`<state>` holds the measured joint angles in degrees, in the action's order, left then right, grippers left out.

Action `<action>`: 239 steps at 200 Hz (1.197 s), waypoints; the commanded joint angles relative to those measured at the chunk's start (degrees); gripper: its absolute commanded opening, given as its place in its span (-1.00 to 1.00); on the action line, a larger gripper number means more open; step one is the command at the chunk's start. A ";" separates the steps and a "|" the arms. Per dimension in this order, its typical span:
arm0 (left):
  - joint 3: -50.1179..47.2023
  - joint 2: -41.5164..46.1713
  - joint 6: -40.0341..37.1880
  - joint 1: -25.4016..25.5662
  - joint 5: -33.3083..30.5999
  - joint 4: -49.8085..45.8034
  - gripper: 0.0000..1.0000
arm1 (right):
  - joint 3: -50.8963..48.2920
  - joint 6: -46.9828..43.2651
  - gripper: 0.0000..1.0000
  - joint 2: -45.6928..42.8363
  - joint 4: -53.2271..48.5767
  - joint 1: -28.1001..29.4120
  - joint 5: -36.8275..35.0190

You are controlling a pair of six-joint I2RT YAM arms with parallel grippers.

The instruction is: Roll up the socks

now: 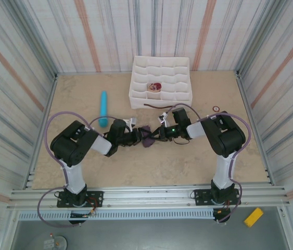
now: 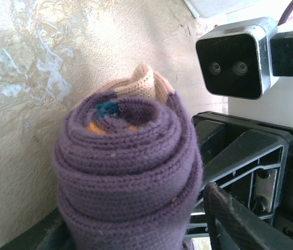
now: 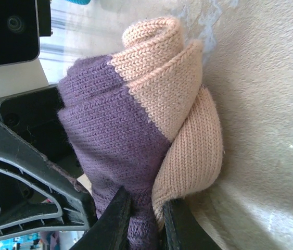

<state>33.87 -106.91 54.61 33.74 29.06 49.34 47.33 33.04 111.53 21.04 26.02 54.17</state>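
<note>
Bench (image 1: 162,166) is a tan, mottled slab with pale blotches, its texture rough in the wrist views; it is closed in on the left, far and right sides by walls (image 1: 11,62) with grey, cream and rust vertical stripes; ribbed metal rails (image 1: 146,195) run along the near edge, where both arm bases are bolted. A white compartment tray (image 1: 136,94) sits at far centre against the back wall, with a small maroon-and-pale item (image 1: 154,87) in one cell, kind not discernible; a dark strip (image 1: 154,105) lies on the bench just in front of the tray; a light-blue cylinder (image 1: 103,108) lies lengthwise left of the tray; a small ring (image 1: 215,108) lies apart to the right; a yellow block (image 1: 254,216) rests on the grey ledge below the rails. The socks (image 1: 148,139) are at mid-bench between the two arms, wound together into one tight roll, purple outermost, beige layers showing at one end, with orange and blue flecks in the core. Left fingers (image 2: 234,219) stand partly apart with the roll between them, closing on it but not yet gripping it; right fingers (image 3: 117,219) are nearly closed, pinching the end of the roll where purple meets beige.
</note>
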 commanded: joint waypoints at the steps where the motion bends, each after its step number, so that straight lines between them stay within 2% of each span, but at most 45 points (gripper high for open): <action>1: 0.54 -2.17 -4.01 0.63 -0.32 -13.29 0.17 | 0.48 -0.13 -1.00 2.23 -3.23 4.55 5.13; 55: 1.18 -3.11 -4.22 0.37 0.95 -12.07 -0.02 | 1.88 -1.51 -1.00 2.26 -4.79 5.01 6.10; 94: 0.67 -3.76 -3.30 -0.07 2.14 -8.88 -0.29 | 1.79 -2.76 -1.00 2.07 -6.51 5.09 4.83; 160: 1.06 -2.80 -3.70 -0.06 1.94 -9.39 -0.78 | 2.20 -2.41 -1.00 1.46 -7.63 4.83 1.62; 166: 1.10 -2.57 -3.80 -0.07 1.76 -9.67 -0.83 | 2.24 -2.43 -0.95 1.31 -7.88 4.74 1.13; 176: 1.11 -2.04 -4.14 -0.07 1.70 -10.17 -0.91 | 1.80 -2.43 -0.73 0.51 -7.80 4.52 0.20; 186: 1.06 -1.45 -4.46 -0.07 1.86 -10.68 -1.00 | 0.92 -2.19 -0.60 -1.01 -7.31 4.24 -1.19; 222: 2.85 3.52 -8.82 -0.07 1.29 -18.66 -1.00 | -1.35 -0.57 -0.11 -8.21 -7.69 2.27 -5.06; 239: 4.39 7.21 -12.10 -0.07 -0.06 -24.37 -1.00 | -1.55 -0.93 0.06 -12.51 -10.39 1.51 -7.63</action>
<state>36.47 -104.27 48.95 32.91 30.96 37.32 46.19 32.58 105.84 13.96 27.42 49.23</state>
